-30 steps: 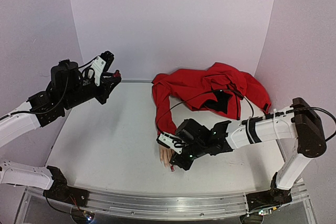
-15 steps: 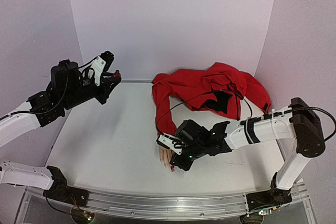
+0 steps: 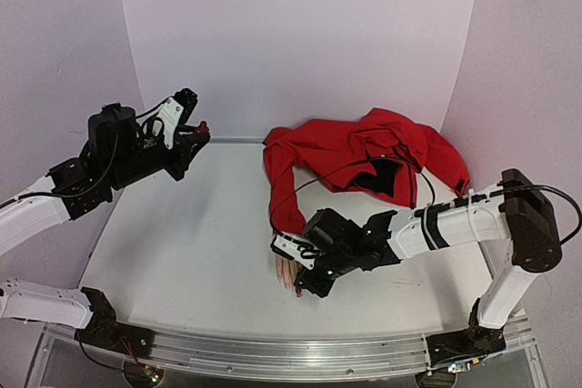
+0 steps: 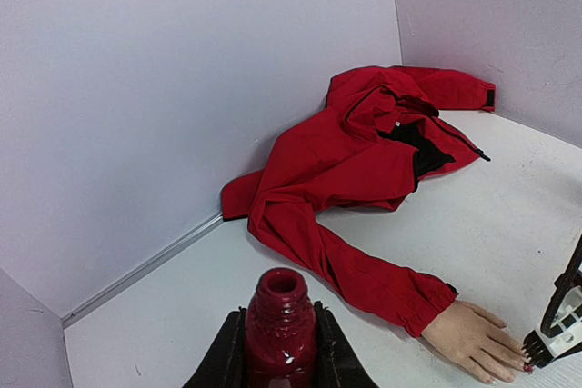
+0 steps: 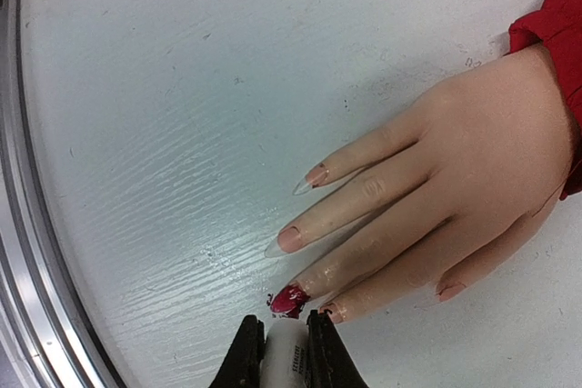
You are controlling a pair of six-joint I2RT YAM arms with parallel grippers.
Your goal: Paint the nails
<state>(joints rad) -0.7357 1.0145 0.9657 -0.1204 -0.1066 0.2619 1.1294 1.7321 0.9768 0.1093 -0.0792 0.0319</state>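
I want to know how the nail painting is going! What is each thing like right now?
Polish bottle: upright, cap off.
Left gripper: jaws shut on polish bottle.
Brush handle: white, tip at painted nail.
Right gripper: jaws shut on brush handle.
Painted nail: dark red.
Bare nails: unpainted.
Mannequin hand: lying flat, palm down.
Red jacket: crumpled, open.

An open dark-red bottle [image 4: 280,324] stands upright between the left jaws. Well beyond them a crumpled red jacket [image 4: 364,147] lies on the white table [image 4: 518,215], one sleeve [image 4: 364,274] ending near the right jaws, between which sits a white cap [image 5: 284,356].
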